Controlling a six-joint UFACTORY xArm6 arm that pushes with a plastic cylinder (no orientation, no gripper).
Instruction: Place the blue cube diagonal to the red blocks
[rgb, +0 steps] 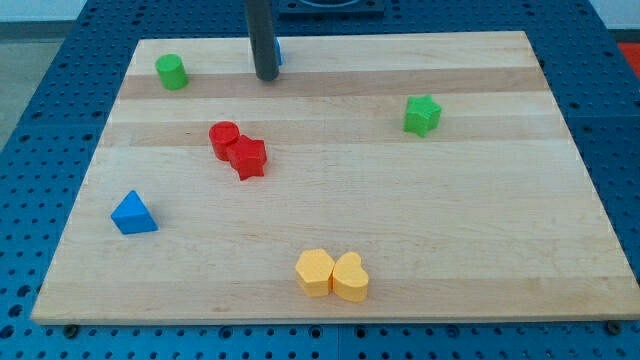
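Observation:
My rod comes down from the view's top and its tip (266, 75) rests on the board near the top edge, left of centre. The blue cube (278, 53) is almost wholly hidden behind the rod; only a thin blue sliver shows at the rod's right side, touching or very close to it. The two red blocks sit together below: a red cylinder (224, 139) and a red star (248, 158) touching it at its lower right. The tip is well above them in the view.
The wooden board (500, 250) also holds a green cylinder (172, 72) at the top left, a green star (422, 115) at the right, a blue triangle (133, 214) at the left, and a yellow hexagon (315, 271) touching a yellow heart (350, 277) near the bottom edge.

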